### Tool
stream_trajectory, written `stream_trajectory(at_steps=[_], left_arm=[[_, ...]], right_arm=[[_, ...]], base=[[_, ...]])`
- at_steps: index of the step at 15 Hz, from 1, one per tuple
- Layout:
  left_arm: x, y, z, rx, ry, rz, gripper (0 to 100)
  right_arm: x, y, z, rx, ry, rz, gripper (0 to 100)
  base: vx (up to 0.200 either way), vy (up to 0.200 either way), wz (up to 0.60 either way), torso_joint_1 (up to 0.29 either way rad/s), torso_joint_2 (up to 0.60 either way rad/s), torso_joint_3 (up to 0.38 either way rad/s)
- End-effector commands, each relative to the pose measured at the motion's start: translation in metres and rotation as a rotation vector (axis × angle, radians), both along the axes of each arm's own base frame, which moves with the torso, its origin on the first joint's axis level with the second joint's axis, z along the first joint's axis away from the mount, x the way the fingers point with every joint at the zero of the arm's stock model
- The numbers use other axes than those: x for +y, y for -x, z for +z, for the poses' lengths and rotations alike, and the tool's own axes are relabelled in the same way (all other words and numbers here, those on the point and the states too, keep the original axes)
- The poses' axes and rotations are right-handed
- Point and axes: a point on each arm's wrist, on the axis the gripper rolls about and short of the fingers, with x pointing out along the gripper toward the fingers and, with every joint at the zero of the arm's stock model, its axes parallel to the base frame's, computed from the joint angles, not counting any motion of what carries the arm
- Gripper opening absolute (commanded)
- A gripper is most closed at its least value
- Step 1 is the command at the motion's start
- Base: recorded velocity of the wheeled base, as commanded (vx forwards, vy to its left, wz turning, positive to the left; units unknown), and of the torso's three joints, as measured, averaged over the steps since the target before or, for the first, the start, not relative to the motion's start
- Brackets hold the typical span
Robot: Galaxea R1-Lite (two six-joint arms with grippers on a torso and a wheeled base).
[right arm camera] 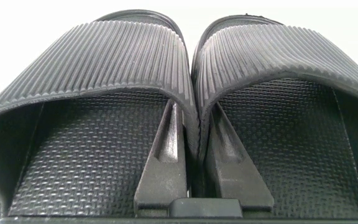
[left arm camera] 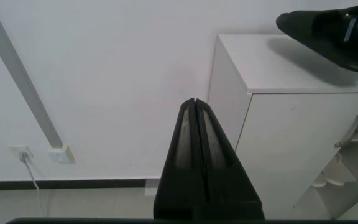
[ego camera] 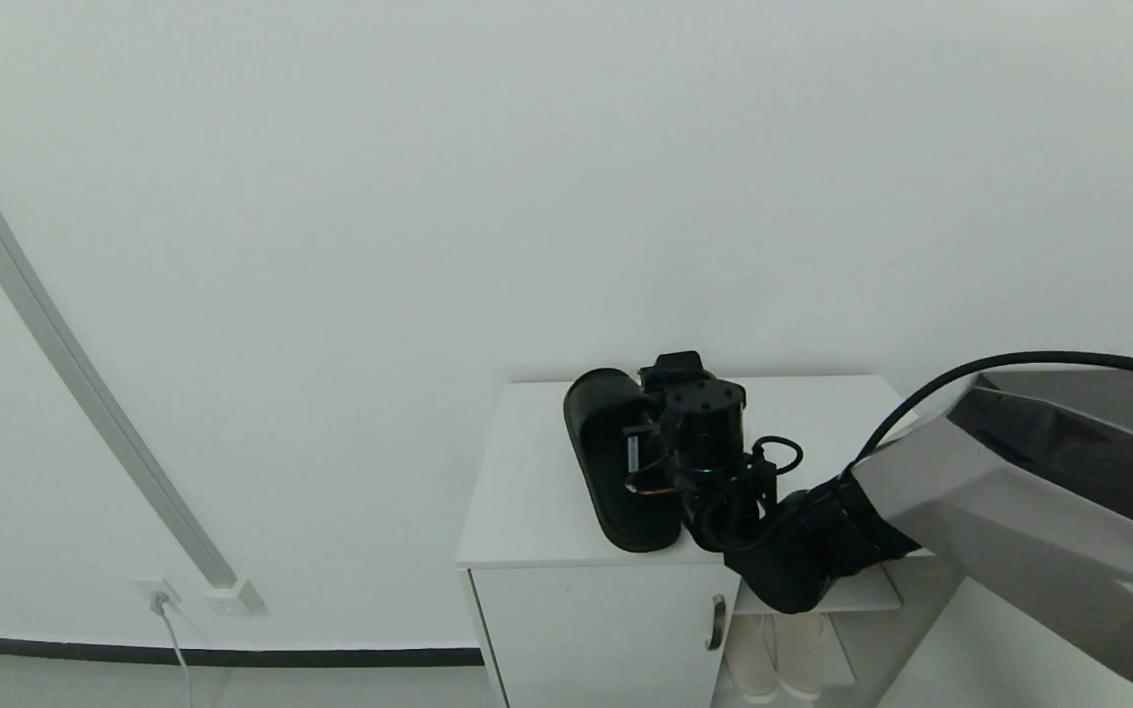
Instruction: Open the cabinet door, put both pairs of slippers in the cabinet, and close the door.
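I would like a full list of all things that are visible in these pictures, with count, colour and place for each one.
black slippers: one pair, black, on edge at the cabinet top, held by the straps.
white slippers: one pair, white, on a shelf in the cabinet's open right side.
cabinet: one, white, against the wall.
handle: one, grey, on the cabinet's left door.
wall sockets: two, white, low on the wall left of the cabinet, cable plugged in one.
wall duct: one, pale grey, slanting down the wall.
left gripper: one, black, shut, empty, left of the cabinet.
right gripper: one, black, shut on the black slippers' straps.
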Motion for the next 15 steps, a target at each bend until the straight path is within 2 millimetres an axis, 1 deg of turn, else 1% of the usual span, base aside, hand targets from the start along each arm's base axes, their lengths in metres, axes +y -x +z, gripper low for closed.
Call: stream_trajectory(at_steps=[1, 2, 4, 6, 8, 10, 11, 15], left_arm=[[0.000, 0.000, 0.000, 0.002, 0.000, 0.001, 0], [0.000, 0.000, 0.000, 0.002, -0.001, 0.002, 0], [0.000, 0.000, 0.000, 0.002, -0.001, 0.001, 0], [0.000, 0.000, 0.000, 0.003, -0.001, 0.001, 0], [0.000, 0.000, 0.000, 0.002, -0.004, 0.001, 0], [0.000, 0.000, 0.000, 0.002, -0.004, 0.001, 0], [0.000, 0.000, 0.000, 0.002, -0.004, 0.002, 0], [0.000, 0.000, 0.000, 0.003, -0.001, 0.002, 0]], right_arm=[[-0.012, 0.026, 0.031, -0.018, -0.022, 0.053, 0], [-0.024, 0.050, 0.044, -0.008, -0.019, 0.109, 0], [-0.049, 0.085, 0.058, 0.000, -0.015, 0.196, 0], [-0.073, 0.115, 0.068, -0.004, 0.007, 0.274, 0], [-0.092, 0.142, 0.073, -0.009, 0.022, 0.332, 0], [-0.104, 0.160, 0.074, -0.013, 0.040, 0.377, 0], [-0.109, 0.166, 0.073, -0.019, 0.060, 0.381, 0], [-0.120, 0.176, 0.069, -0.065, 0.157, 0.430, 0]], base=[[0.000, 0.000, 0.00, 0.000, 0.00, 0.000], [0.000, 0.000, 0.00, 0.000, 0.00, 0.000], [0.000, 0.000, 0.00, 0.000, 0.00, 0.000], [0.000, 0.000, 0.00, 0.000, 0.00, 0.000], [0.000, 0.000, 0.00, 0.000, 0.00, 0.000], [0.000, 0.000, 0.00, 0.000, 0.00, 0.000], [0.000, 0.000, 0.00, 0.000, 0.00, 0.000], [0.000, 0.000, 0.00, 0.000, 0.00, 0.000]])
